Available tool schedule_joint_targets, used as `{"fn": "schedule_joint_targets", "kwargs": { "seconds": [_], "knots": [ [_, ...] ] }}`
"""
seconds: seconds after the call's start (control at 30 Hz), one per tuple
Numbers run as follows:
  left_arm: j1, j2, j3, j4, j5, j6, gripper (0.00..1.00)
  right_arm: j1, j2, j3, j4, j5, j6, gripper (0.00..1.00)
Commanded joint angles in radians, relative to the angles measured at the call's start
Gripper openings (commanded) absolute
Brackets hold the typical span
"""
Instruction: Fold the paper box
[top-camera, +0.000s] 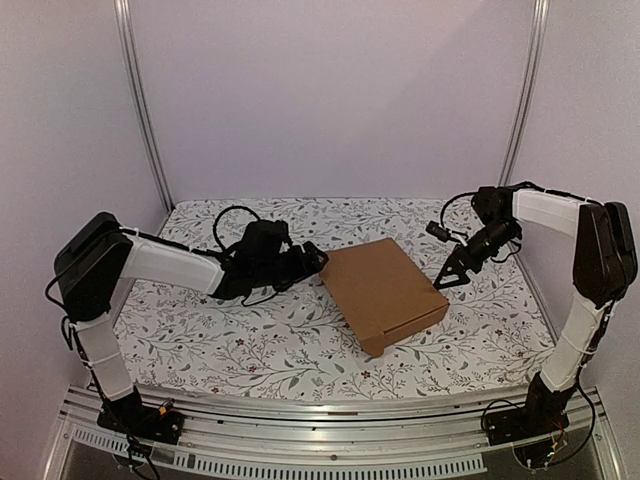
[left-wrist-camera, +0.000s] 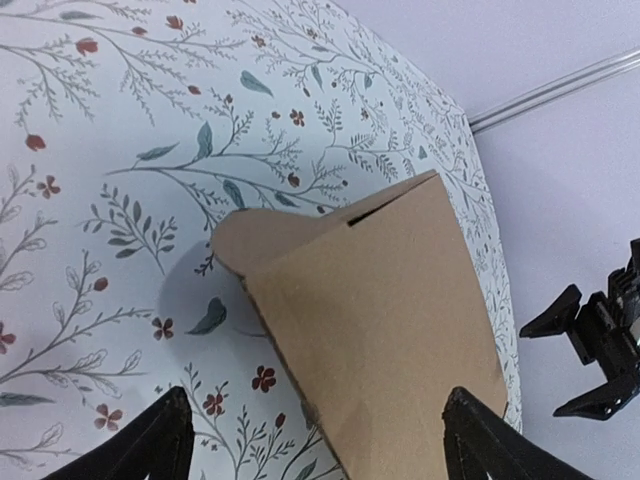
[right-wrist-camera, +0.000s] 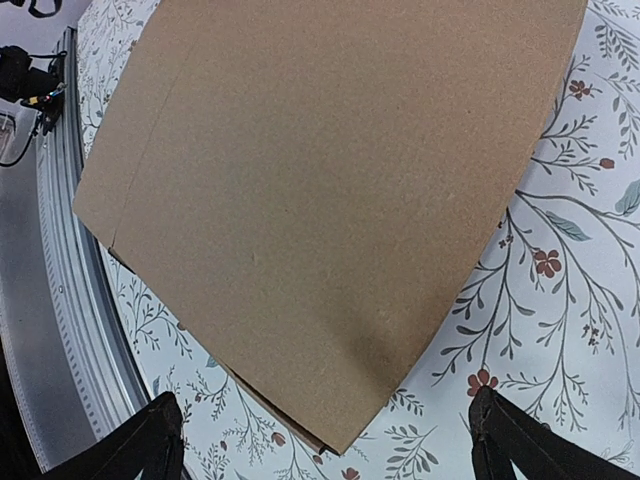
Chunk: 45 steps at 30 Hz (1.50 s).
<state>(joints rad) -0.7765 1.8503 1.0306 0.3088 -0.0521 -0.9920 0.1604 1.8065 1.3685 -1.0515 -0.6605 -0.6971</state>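
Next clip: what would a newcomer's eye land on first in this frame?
A plain brown corrugated cardboard box lies with its lid down but a flap still sticking out at a corner, in the middle of the floral-patterned table cover. The left gripper is close to its left corner and the right gripper is beside its right edge, both open and holding nothing.

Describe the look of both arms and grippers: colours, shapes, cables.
Both arms share one design. The left arm and right arm have white links between bulky black joint housings. Black cables loop loosely beside each wrist. The left gripper and right gripper are black, with two tapering, pointed fingers. No markings are visible.
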Motion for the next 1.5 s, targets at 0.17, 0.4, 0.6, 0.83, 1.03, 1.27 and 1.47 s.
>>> {"fn": "schedule_joint_targets", "kwargs": {
  "seconds": [0.17, 0.4, 0.6, 0.83, 1.03, 1.27, 1.47],
  "knots": [
    [-0.219, -0.227, -0.287, 0.049, 0.055, 0.213, 0.87, -0.007, 0.015, 0.011, 0.001, -0.031, 0.007, 0.99],
    [-0.476, -0.154, -0.283, 0.124, -0.057, 0.699, 0.8, -0.006, 0.037, 0.011, 0.005, -0.05, -0.014, 0.99],
    [-0.477, -0.004, -0.072, -0.076, -0.042, 0.711, 0.64, -0.005, 0.05, -0.006, 0.004, -0.08, -0.028, 0.98],
    [-0.474, 0.05, 0.013, -0.151, -0.075, 0.727, 0.42, -0.004, 0.069, -0.014, 0.017, -0.102, -0.016, 0.96],
    [-0.471, 0.043, 0.031, -0.159, -0.085, 0.744, 0.19, 0.0, 0.08, -0.017, 0.015, -0.109, -0.018, 0.96],
    [-0.412, 0.058, -0.01, -0.087, 0.024, 0.511, 0.34, 0.0, 0.082, -0.02, 0.006, -0.133, -0.023, 0.95],
    [-0.463, 0.021, -0.178, 0.234, -0.026, 0.403, 0.45, 0.001, 0.076, -0.021, 0.001, -0.148, -0.026, 0.95]
  ]
}}
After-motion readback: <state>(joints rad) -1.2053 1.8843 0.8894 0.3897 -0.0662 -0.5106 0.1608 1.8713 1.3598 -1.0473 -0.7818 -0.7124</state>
